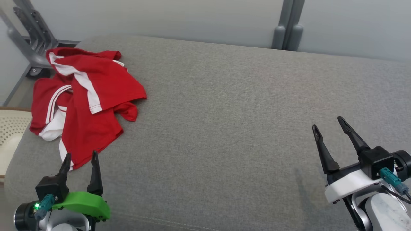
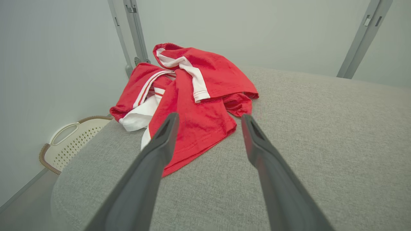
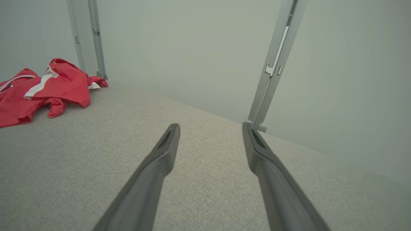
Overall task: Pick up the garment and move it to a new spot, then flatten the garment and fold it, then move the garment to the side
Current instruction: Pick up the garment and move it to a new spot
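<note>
The red garment (image 1: pixel 109 80), trimmed in white, lies crumpled at the far left corner of the grey cushion (image 1: pixel 231 112). A small white label (image 1: pixel 119 63) shows at its far edge, the print too small to read. The left gripper (image 1: pixel 81 153) hovers at the garment's near hem, jaws spread and empty. The right gripper (image 1: pixel 327 123), likewise spread and empty, hangs well apart from the garment.
</note>
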Motion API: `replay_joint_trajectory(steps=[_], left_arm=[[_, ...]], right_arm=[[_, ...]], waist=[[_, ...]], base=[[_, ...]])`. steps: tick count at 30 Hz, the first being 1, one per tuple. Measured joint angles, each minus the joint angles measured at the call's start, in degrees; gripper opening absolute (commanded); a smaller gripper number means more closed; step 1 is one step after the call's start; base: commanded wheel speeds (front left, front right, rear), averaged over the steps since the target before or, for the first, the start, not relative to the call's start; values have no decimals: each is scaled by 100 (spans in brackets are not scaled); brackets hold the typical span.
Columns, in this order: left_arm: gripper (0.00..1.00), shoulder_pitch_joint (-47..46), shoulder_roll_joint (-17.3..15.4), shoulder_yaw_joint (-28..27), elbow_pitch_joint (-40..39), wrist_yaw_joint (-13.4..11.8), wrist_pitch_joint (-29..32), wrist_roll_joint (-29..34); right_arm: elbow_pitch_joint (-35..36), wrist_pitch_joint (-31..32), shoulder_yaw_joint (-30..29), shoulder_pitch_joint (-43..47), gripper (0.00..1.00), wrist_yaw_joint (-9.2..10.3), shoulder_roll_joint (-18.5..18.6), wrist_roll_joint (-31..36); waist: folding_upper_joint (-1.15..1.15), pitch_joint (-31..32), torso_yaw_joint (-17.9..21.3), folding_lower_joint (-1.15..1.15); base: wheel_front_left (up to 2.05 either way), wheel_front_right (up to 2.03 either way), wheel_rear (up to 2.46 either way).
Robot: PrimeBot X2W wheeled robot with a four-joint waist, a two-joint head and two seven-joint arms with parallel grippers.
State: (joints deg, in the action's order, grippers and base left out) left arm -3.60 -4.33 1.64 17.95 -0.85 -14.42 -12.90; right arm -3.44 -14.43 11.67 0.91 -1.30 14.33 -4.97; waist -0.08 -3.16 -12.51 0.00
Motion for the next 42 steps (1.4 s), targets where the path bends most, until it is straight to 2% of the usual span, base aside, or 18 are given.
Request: replay_joint_trajectory(steps=[10, 15, 21, 25, 32, 37, 42], left_arm=[[100, 16, 18, -489, -23, -75, 0, -88], [100, 17, 23, -577, -46, -101, 0, -119], [100, -86, 156, -688, 316, -118, 3, -626], [100, -739, 169, -543, 389, -77, 277, -787], [100, -2040, 141, -499, 703, -66, 1107, -853], [100, -2733, -209, -632, 925, -143, 1558, -820], [100, -3250, -417, -740, 1116, -188, 1918, -839]], right_arm=[[-110, 0, 153, -107, 100, -120, -92, 118], [-138, 0, 176, -186, 100, -137, -131, 145], [-123, -1, 148, -233, 100, -137, -130, 151], [-56, -4, 170, -382, 100, -171, -120, 189], [79, -15, 342, -612, 100, -290, -5, 255], [158, -15, 448, -688, 100, -349, 30, 314], [312, -15, 548, -816, 100, -412, 55, 355]], waist=[[0, -47, -595, 0], [0, -103, -545, 0], [0, -264, -451, 0], [0, -459, -392, 0], [0, -911, -251, 0], [0, -1257, -97, 0], [0, -1615, 89, 0]], base=[[0, 0, 0], [0, 0, 0], [0, 0, 0], [0, 0, 0], [0, 0, 0], [0, 0, 0], [0, 0, 0]])
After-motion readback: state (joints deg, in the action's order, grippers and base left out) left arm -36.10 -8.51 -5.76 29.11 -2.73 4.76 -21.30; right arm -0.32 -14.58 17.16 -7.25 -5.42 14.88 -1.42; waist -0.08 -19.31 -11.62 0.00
